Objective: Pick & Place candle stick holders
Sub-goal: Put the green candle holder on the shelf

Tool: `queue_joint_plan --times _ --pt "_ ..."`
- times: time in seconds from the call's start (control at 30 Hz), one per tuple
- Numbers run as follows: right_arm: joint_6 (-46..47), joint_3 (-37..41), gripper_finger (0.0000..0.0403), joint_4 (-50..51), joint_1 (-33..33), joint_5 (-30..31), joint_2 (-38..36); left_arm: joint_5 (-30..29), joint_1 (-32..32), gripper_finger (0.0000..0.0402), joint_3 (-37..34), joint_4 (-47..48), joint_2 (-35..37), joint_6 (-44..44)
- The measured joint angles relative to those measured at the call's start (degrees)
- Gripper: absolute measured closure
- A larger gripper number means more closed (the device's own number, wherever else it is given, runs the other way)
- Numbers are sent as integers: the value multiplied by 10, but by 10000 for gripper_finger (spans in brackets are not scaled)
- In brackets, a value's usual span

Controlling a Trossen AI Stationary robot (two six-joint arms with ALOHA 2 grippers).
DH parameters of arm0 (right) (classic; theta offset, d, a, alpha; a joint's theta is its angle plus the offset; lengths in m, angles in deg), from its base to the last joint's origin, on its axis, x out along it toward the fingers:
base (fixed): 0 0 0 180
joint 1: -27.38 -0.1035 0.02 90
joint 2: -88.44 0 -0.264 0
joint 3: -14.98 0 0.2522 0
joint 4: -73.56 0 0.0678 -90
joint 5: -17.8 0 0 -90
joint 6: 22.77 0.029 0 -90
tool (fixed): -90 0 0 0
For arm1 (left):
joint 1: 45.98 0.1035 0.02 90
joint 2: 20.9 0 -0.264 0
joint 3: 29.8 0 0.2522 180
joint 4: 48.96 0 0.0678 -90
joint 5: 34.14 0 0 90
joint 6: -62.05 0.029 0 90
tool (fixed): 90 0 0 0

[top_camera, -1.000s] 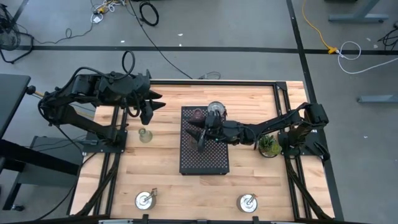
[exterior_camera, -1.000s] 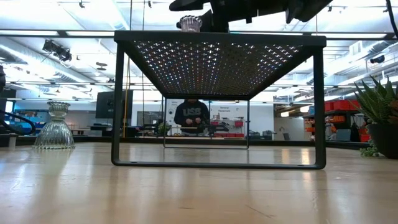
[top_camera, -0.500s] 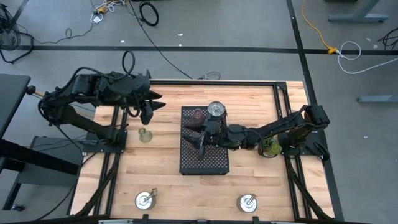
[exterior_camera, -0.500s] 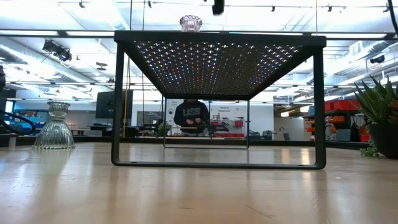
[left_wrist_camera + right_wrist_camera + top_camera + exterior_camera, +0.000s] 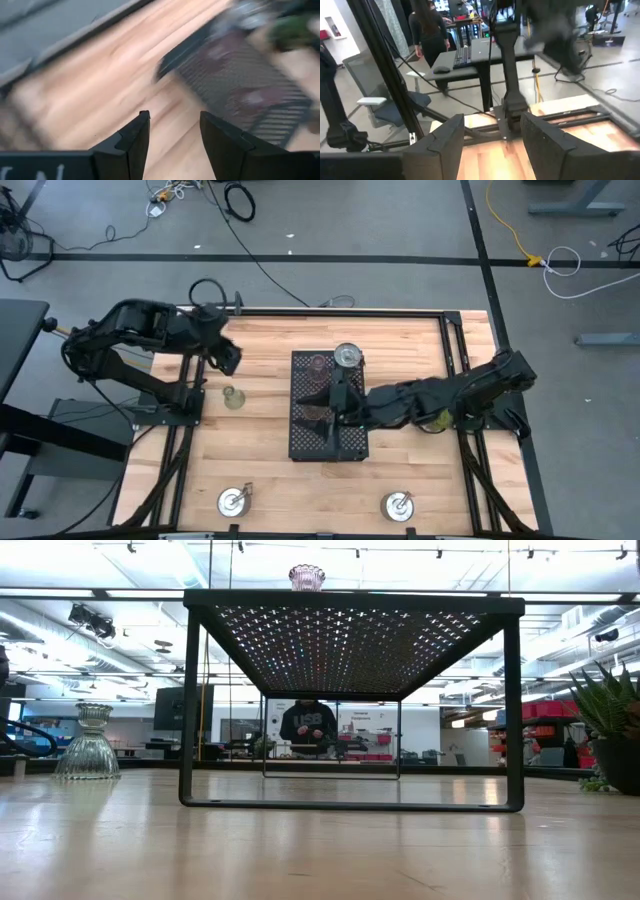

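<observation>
The left arm [image 5: 130, 330] hangs over the far left corner of the counter [image 5: 265, 470]. In the left wrist view its two dark fingers [image 5: 131, 145] stand apart with bare wood showing in the gap, so the left jaws are parted and hold nothing. Near them, a little toward the counter's front edge, stands the green-tinted glass holder [image 5: 233, 397] on the wood, apart from the fingers. The low view shows it upright [image 5: 92, 743] beside the tray's leg.

Out ahead of the left jaws and off to one side lies the black perforated tray [image 5: 345, 442], blurred in that arm's own camera [image 5: 280, 107].

The right arm [image 5: 450, 392] reaches across from the right edge, and its right jaws hover over the middle of the tray. In the right wrist view the fingers [image 5: 445, 142] are spread with nothing between them.

Just beyond the right jaws, at the tray's far end, a silver holder [image 5: 347, 357] and the pink glass holder [image 5: 318, 364] sit next to each other. The pink one also shows on top of the tray in the low view [image 5: 307, 578]. A reddish holder sits beneath the right jaws.

Well away from both jaws, by the counter's front edge, two more silver holders stand, one to the left [image 5: 234, 500] and one to the right [image 5: 398, 504].

The potted plant [image 5: 612, 720] sits partly under the right arm. A person [image 5: 308, 726] stands in the room behind the tray.
</observation>
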Motion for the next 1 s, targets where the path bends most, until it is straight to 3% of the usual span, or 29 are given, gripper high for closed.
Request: queue_joint_plan --times 0.07,0.27,0.43,0.6,0.83,1.0 --pt "-6 -41 206 56 -7 13 -11 4 0 223 -26 7 5 -61" --pt "-40 -121 206 158 -20 39 -31 26 11 223 -170 10 41 -126" --pt "-39 -127 206 193 -28 44 -49 93 33 223 -314 11 59 -173" --pt "-39 -127 206 215 -34 62 -47 145 38 223 -416 -14 56 -160" --pt "-37 -127 206 219 -34 63 -47 166 36 223 -464 -118 56 -141" --pt "-34 -127 206 227 -34 63 -47 172 36 223 -468 -127 56 -137"
